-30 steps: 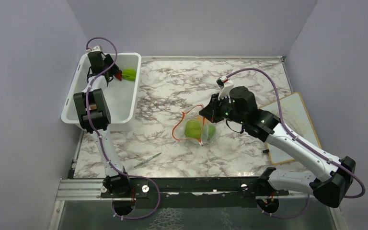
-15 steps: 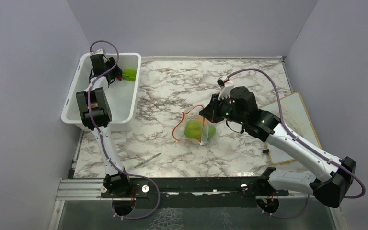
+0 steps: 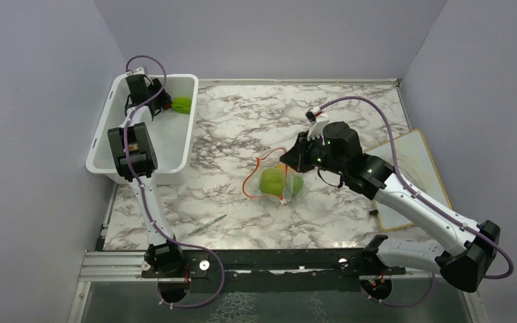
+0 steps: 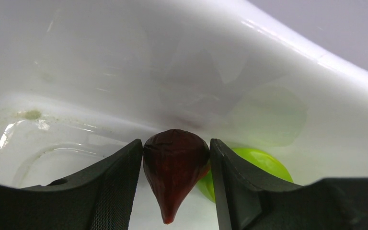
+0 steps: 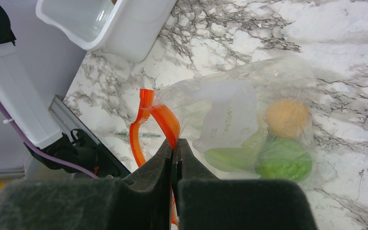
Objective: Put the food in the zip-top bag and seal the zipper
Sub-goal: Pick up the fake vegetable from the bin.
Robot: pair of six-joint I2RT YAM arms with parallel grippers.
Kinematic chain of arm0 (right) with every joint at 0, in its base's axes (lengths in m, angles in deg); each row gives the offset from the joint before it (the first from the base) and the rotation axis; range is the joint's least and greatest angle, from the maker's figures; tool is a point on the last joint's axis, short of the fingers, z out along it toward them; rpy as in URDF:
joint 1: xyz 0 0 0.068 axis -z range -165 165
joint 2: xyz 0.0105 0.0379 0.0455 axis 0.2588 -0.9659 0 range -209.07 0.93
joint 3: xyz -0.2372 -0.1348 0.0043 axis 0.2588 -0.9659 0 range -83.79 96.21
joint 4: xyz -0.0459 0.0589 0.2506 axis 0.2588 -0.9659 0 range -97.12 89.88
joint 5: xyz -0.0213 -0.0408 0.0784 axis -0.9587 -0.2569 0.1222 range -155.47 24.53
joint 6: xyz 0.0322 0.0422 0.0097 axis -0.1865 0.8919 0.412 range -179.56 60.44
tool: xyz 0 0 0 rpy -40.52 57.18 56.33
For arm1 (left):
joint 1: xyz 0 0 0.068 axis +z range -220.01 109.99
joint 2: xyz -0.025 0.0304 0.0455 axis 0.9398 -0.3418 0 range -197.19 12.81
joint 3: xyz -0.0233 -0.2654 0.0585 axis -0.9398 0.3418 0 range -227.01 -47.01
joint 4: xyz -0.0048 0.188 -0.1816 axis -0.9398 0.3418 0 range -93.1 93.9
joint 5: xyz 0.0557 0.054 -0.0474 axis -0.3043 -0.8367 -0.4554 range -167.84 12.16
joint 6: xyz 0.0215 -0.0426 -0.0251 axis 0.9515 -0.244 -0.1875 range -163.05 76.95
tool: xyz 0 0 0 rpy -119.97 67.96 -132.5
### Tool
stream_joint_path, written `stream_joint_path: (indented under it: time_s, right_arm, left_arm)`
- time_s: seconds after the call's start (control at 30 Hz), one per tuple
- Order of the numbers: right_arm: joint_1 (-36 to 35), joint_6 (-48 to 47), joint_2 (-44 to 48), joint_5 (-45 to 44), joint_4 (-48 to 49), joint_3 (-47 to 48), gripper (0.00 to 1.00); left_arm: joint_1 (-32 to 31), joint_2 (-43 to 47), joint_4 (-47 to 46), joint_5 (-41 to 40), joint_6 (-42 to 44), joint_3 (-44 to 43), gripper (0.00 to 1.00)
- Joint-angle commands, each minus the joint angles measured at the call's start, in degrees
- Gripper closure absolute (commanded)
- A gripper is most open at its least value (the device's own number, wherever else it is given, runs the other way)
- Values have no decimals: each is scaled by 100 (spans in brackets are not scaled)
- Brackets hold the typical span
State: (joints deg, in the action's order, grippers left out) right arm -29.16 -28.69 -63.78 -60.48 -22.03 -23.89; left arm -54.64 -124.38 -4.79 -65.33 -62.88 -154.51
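A white tub (image 3: 190, 128) fills the far-left corner of the marble table (image 3: 242, 121), and a flat white board (image 3: 414, 168) lies against the right edge. A thin stick-like item (image 3: 209, 224) rests near the near-left corner; what it is cannot be made out. From above, the left arm's own links cover much of the tub's floor.

Inside the tub, at its far end, the left gripper (image 4: 175, 143) is open around a dark red piece (image 4: 174, 177), glossy and fig-shaped with its point hanging down, 1 finger at each side. A bright green piece (image 4: 263, 165) sits just behind it against the tub's wall.

At the table's middle lies the zip-top bag (image 5: 249, 81), clear and crinkled, with a white label patch (image 5: 230, 115). Its zipper (image 5: 165, 120), an orange-red strip, curls in a loop at the mouth, which faces the tub. The right gripper (image 5: 175, 148) pinches this strip tightly between closed fingers. Through the plastic show an orange ball (image 5: 286, 117) and 2 green pieces (image 5: 282, 158).
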Motion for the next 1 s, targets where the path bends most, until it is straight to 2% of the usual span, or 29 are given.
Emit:
stream_joint_path:
  time_s: [0.0,0.2,0.43,0.77,0.97]
  right_arm:
    - [-22,53,103,-35,161,-24,99]
    - [-22,42,158,-38,178,-48,99]
    - [-22,42,316,-41,217,-167,99]
    - [-22,81,604,-91,187,-359,99]
    - [-22,108,788,-86,203,-486,99]
  left_arm:
    - [35,-89,205,-2,33,-204,44]
    - [36,-77,349,34,-57,-259,37]
    - [29,-66,647,-83,-64,-323,36]
    - [30,235,703,-149,4,-139,59]
    - [28,584,734,-216,-85,142,62]
